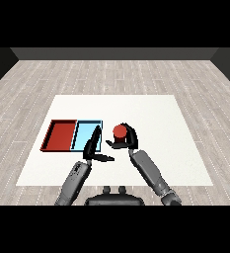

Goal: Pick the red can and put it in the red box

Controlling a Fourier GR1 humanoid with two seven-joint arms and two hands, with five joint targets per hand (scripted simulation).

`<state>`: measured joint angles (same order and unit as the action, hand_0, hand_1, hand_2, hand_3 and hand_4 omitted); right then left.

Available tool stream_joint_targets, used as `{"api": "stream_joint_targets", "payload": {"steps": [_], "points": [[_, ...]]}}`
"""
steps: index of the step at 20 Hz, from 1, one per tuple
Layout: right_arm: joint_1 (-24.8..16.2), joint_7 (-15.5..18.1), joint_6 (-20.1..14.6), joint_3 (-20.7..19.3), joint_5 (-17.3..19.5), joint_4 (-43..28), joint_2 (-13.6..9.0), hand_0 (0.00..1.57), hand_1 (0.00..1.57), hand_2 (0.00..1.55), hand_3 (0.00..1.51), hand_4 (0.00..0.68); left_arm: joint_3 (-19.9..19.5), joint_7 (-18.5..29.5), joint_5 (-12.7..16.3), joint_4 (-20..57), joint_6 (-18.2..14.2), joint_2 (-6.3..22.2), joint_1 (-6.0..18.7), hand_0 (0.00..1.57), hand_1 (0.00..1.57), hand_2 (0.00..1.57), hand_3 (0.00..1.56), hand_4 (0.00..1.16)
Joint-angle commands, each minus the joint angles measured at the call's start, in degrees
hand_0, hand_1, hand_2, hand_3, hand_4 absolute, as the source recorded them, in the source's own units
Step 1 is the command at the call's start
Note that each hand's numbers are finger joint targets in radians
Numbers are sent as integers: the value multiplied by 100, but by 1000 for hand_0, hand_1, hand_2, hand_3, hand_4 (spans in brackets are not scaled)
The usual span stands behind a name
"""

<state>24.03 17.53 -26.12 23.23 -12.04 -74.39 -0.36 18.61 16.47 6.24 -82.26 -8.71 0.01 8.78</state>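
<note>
Where the smooth white table meets pale plank flooring, a small red cylindrical can stands upright just right of centre. The black right hand curls round it from five o'clock, hiding its lower wall. At nine o'clock lie a shallow red rectangular tray and a touching light blue tray. The left hand overlaps the blue tray's near edge, fingers straight and spread.

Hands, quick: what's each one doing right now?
Left hand: open, fingers straight, holding nothing, over the near edge of the light blue tray.
Right hand: shut on the red cylindrical can.
</note>
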Motion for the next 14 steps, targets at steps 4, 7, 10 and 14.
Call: {"api": "stream_joint_targets", "payload": {"steps": [4,7,10,14], "points": [[22,-29,-441,406,-32,-102,35,1459,1459,1449,1380,633,-228,38,346,885,189,-1,633,0,0,0,0,0],[-285,-374,-101,219,321,-695,35,1449,1449,1438,1384,635,-239,154,481,1029,89,-1,802,0,0,0,0,0],[241,-178,-657,627,-74,-221,35,1444,1444,1432,1385,633,364,415,489,992,-252,-1,450,0,0,0,0,0],[237,-374,-336,332,42,-256,35,1428,1428,1435,1375,631,450,404,623,1027,-209,-1,269,0,0,0,0,0]]}}
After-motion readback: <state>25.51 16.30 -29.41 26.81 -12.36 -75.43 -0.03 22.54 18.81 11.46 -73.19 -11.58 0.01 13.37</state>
